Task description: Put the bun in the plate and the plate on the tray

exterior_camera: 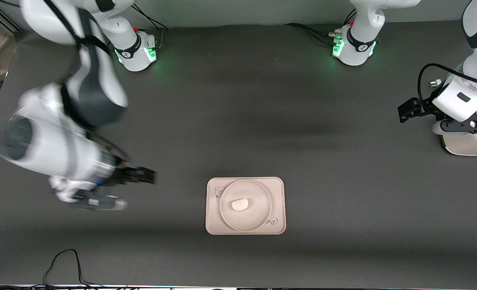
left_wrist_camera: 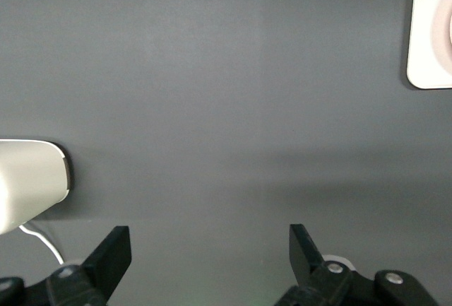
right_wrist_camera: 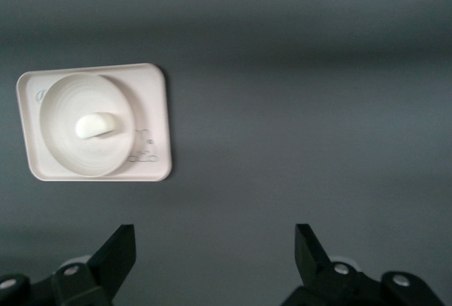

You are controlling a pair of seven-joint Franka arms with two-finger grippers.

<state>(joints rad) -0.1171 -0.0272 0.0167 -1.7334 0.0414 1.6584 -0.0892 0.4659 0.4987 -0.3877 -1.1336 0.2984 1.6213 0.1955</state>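
The off-white bun [exterior_camera: 239, 205] lies flat side down in the round cream plate [exterior_camera: 259, 214]. The plate sits on the rectangular tray [exterior_camera: 277, 186], which lies on the dark table near the front camera. My right gripper [exterior_camera: 105, 202] is open and empty, up over bare table toward the right arm's end, apart from the tray. In the right wrist view its open jaws [right_wrist_camera: 214, 242] frame bare table, with the bun [right_wrist_camera: 95, 124], plate [right_wrist_camera: 63, 154] and tray [right_wrist_camera: 152, 87] farther off. My left gripper [exterior_camera: 463, 127] waits open and empty [left_wrist_camera: 210, 242] at the left arm's end; a tray corner [left_wrist_camera: 424, 37] shows.
A cream-white rounded object [exterior_camera: 469, 146] lies under the left gripper at the table's edge and also shows in the left wrist view [left_wrist_camera: 28, 179]. The two arm bases [exterior_camera: 137, 50] [exterior_camera: 353, 46] stand along the table's edge. A black cable [exterior_camera: 65, 262] loops at the front edge.
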